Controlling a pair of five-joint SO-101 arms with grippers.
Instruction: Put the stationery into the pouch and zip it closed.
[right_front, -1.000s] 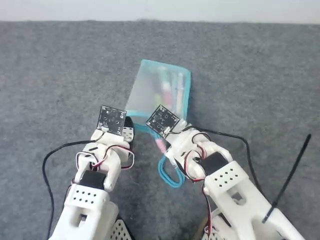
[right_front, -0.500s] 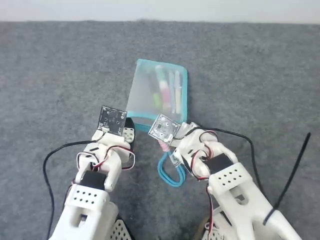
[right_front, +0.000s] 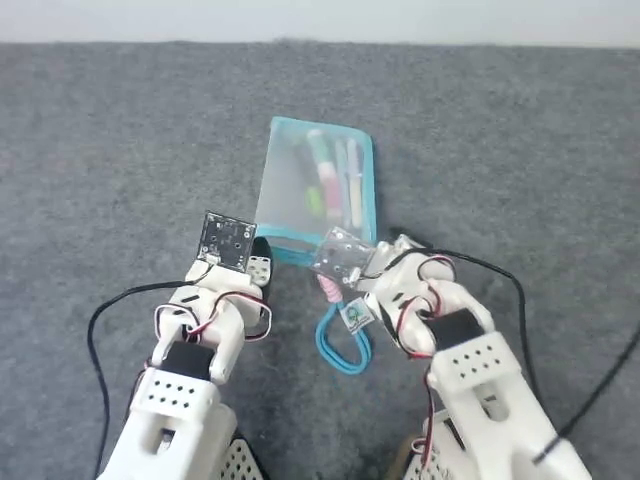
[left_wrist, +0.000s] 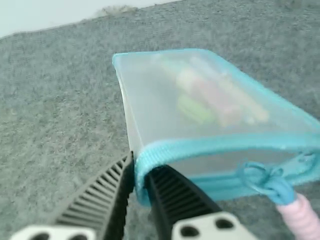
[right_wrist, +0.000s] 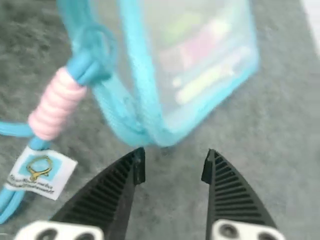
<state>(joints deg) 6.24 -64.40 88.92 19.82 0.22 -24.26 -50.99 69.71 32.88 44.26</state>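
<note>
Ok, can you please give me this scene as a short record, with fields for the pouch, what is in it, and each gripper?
pouch: translucent with teal edges, near edge held up off the grey carpet
contents: coloured pens inside, seen through the wall
attachment: teal strap with a pink bead at the edge nearest the arms
left gripper: shut on one near corner of the pouch
right gripper: open, at the other near corner
zip: cannot tell if fully closed
</note>
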